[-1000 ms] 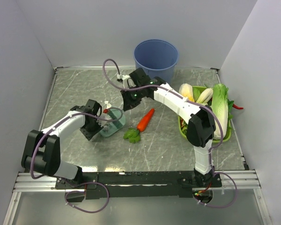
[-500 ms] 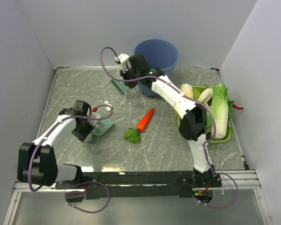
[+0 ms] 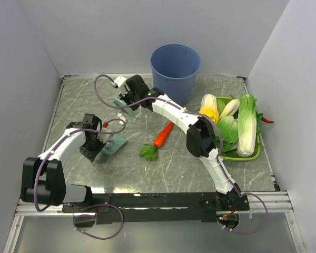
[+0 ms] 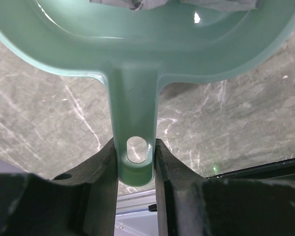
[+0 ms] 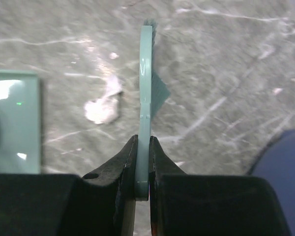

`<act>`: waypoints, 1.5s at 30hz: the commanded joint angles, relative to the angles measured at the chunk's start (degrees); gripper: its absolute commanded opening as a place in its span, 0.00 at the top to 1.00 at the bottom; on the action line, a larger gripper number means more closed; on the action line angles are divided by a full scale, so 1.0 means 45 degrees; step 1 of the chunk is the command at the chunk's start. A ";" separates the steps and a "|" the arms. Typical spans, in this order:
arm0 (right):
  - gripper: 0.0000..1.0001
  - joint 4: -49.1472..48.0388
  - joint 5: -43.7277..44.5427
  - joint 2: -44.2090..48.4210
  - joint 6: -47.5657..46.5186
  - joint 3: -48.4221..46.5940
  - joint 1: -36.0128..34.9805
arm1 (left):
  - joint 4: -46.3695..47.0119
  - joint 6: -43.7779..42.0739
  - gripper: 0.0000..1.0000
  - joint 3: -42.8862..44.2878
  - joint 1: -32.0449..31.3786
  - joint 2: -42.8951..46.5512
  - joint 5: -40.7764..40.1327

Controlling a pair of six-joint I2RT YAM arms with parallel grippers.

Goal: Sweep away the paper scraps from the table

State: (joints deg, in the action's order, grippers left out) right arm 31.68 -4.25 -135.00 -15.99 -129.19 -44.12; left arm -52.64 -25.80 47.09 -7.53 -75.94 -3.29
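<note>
My left gripper (image 3: 97, 141) is shut on the handle (image 4: 135, 123) of the teal dustpan (image 3: 115, 143), low over the table (image 3: 79, 105) at the left. Grey paper scraps (image 4: 132, 4) lie in the pan (image 4: 147, 44) at the top edge of the left wrist view. A red bit (image 3: 105, 125) shows on my left wrist. My right gripper (image 3: 127, 97) is shut on the teal brush (image 5: 145, 98), seen edge-on, with its bristle end over the table. A white paper scrap (image 5: 104, 105) lies on the table just left of the brush; it also shows in the top view (image 3: 121, 119), between brush and dustpan.
A blue bucket (image 3: 175, 66) stands at the back centre, right of the brush. An orange carrot (image 3: 163, 135) with green leaves lies mid-table. A green tray (image 3: 242, 155) of cabbage and corn sits at the right. White walls close in three sides.
My right arm has swung the brush left, from beside the bucket to the back left, near the dustpan. The left gripper with the dustpan drew back left a second ago and has since moved only a little.
</note>
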 commanded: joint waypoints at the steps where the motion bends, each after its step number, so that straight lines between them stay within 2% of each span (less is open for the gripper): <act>1: 1.00 0.0459 -0.1727 0.0858 0.1208 0.0736 -0.0039 | 0.0174 0.0089 0.99 0.0082 0.0033 -0.0506 0.0146; 15: 1.00 0.1183 -0.4581 0.2654 0.3064 0.2632 -0.0430 | 0.0702 -0.0496 0.99 0.1272 -0.0182 -0.1932 -0.0304; 21: 1.00 0.1163 -0.3901 0.3768 0.2851 0.3258 -0.0469 | 0.1014 -0.0594 0.99 0.1352 -0.0182 -0.1933 -0.0148; 31: 1.00 0.0890 -0.2455 0.4257 0.2440 0.3142 -0.0411 | 0.2010 -0.0848 0.99 0.0923 -0.0182 -0.1074 0.0378; 45: 1.00 0.0596 -0.1380 0.4199 0.1366 0.1501 -0.0586 | 0.2694 -0.1005 0.99 0.0590 -0.0085 -0.0585 0.0614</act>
State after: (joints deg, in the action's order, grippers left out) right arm 36.67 -12.08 -120.97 -8.01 -117.93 -46.00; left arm -42.61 -29.41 49.93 -8.05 -81.21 -2.33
